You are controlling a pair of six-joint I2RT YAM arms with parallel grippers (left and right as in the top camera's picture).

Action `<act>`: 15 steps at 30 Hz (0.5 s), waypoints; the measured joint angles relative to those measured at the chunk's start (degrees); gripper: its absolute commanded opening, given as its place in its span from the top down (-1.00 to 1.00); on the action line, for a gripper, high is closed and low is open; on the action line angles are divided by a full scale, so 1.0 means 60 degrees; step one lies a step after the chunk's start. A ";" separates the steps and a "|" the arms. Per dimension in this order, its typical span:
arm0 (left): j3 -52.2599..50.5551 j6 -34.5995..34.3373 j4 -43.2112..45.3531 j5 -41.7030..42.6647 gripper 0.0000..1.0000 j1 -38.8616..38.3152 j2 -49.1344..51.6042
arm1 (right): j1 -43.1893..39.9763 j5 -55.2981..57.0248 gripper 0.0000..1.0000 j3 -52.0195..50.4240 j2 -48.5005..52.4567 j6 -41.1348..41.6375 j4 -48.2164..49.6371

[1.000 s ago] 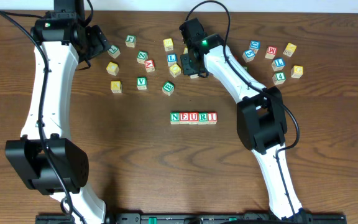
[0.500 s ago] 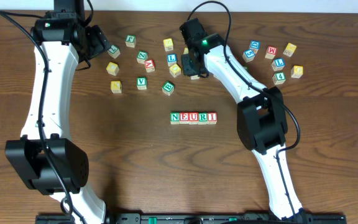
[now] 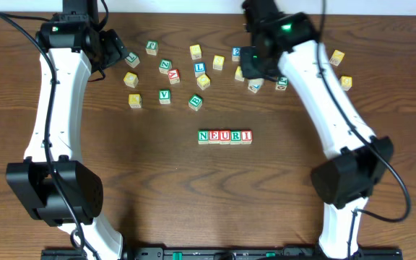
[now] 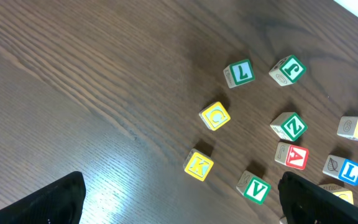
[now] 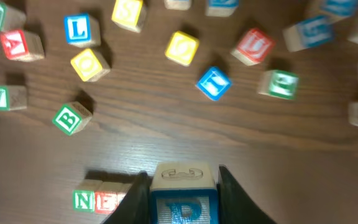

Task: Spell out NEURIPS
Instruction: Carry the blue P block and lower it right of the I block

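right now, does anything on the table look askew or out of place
Nothing stands out. The NEURI row sits straight and tight; loose cubes like the green B cube lie turned at random angles, none visibly damaged. The right gripper holds a blue-lettered cube squarely.

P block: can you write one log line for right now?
right gripper: shut on P block | left gripper: open, empty | NEURI row: needs P, S

NEURI row (image 3: 224,136) mid-table, loose cubes (image 3: 165,95) scattered beyond, right arm (image 3: 315,81) over some
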 measured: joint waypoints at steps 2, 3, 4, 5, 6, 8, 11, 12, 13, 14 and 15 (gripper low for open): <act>0.0000 0.0000 -0.0011 0.0000 -0.96 0.0000 0.0000 | -0.0138 0.0000 0.62 0.0011 -0.0131 0.0033 -0.0710; 0.0000 0.0000 -0.0007 0.0000 -0.96 0.0000 0.0000 | -0.0200 0.0004 0.61 0.0004 -0.0138 0.0055 -0.0965; 0.0000 0.0000 -0.0007 0.0000 -0.95 0.0000 0.0000 | -0.0244 0.0000 0.60 -0.0044 -0.0131 0.0062 -0.1093; 0.0000 0.0000 -0.0007 0.0000 -0.95 0.0000 0.0000 | -0.0299 0.0000 0.59 -0.0222 -0.0087 0.0066 -0.1260; 0.0000 0.0000 -0.0011 0.0004 -0.95 0.0000 0.0000 | -0.0313 0.0004 0.59 -0.0412 -0.0066 0.0073 -0.1231; 0.0000 0.0000 -0.0007 0.0000 -0.95 0.0000 0.0000 | -0.0317 0.0000 0.60 -0.0984 -0.0047 0.0098 -0.1089; 0.0000 0.0000 -0.0011 0.0000 -0.96 0.0000 0.0000 | -0.0313 -0.0004 0.63 -0.1974 0.0022 0.0211 -0.0623; 0.0000 0.0000 -0.0007 0.0004 -0.95 0.0000 0.0000 | -0.0313 -0.0011 0.63 -0.2357 0.0036 0.0259 -0.0419; 0.0000 0.0000 -0.0007 0.0004 -0.96 0.0000 0.0000 | -0.0313 -0.0007 0.63 -0.2725 0.0080 0.0317 -0.0248; 0.0000 0.0000 -0.0007 0.0000 -0.96 0.0000 0.0000 | -0.0313 -0.0011 0.63 -0.3038 0.0091 0.0361 -0.0047; 0.0000 0.0000 -0.0007 0.0000 -0.95 0.0000 0.0000 | -0.0313 -0.0011 0.63 -0.3319 0.0120 0.0412 0.0095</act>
